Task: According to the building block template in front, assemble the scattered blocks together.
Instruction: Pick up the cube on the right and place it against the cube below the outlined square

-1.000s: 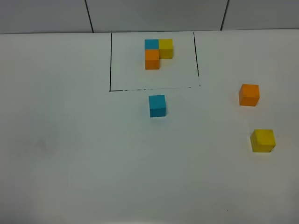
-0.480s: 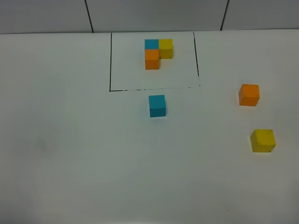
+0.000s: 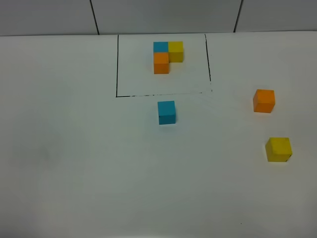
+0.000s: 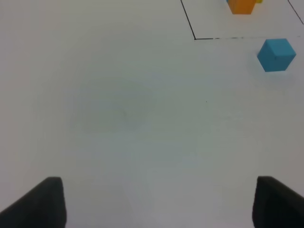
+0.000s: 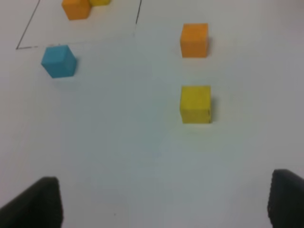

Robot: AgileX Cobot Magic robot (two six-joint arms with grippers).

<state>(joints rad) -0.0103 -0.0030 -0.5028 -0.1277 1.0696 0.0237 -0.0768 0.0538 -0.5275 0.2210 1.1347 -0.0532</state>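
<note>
So the building block template (image 3: 165,57), a blue/yellow/orange L, sits inside the black outline (image 3: 117,64) at the far middle of the white table (image 3: 74,163). The loose ones lie apart from each other: the blue cube (image 3: 167,112) just outside the outline's near edge, the orange cube (image 3: 264,100) and yellow cube (image 3: 278,149) well off to the right. The left gripper (image 4: 156,204) and right gripper (image 5: 164,204) both have their fingers spread wide over bare table, nothing between them.
</note>
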